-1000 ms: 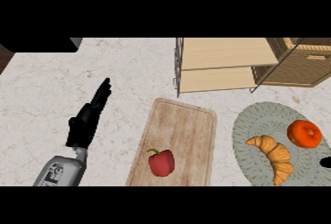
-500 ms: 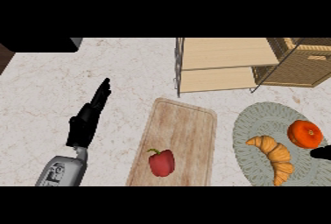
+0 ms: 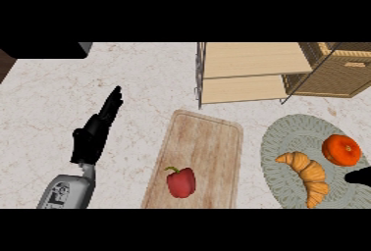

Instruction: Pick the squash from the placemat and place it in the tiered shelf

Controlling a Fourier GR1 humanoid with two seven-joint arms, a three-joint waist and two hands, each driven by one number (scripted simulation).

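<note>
The squash [image 3: 341, 149] — a round, orange, ribbed thing that could pass for a small pumpkin — sits on the grey-green oval placemat [image 3: 286, 142], towards its right side, with nothing holding it. Just beside it to the left lies a croissant [image 3: 308, 174], close but apparently not touching.

What has changed is at the right edge of the head view: a black tip of the right hand [image 3: 360, 176] now pokes in over the placemat, just below and to the right of the squash. A second ago only a sliver showed there, lower down; half a second ago it was a little further in; now it is slightly lower and further left. So the reach for the pick appears under way, with no contact yet. Too little of that hand shows to say whether its fingers are spread or curled — I cannot tell.

To the left of the placemat, the wooden cutting board [image 3: 206, 147] lies in the middle of the bench [image 3: 51, 98] with a red bell pepper [image 3: 181, 182] on its lower part, and neither has moved. The tiered shelf [image 3: 250, 73] stands at the top, its two wooden tiers bare, with a wicker basket [image 3: 337, 68] just beside it on the right. The left hand [image 3: 95, 132] rests at the left with fingers straight and held together, pointing up, the same as before.

My reading is that the grasp comes next, and the croissant's closeness leaves little room on that side.
</note>
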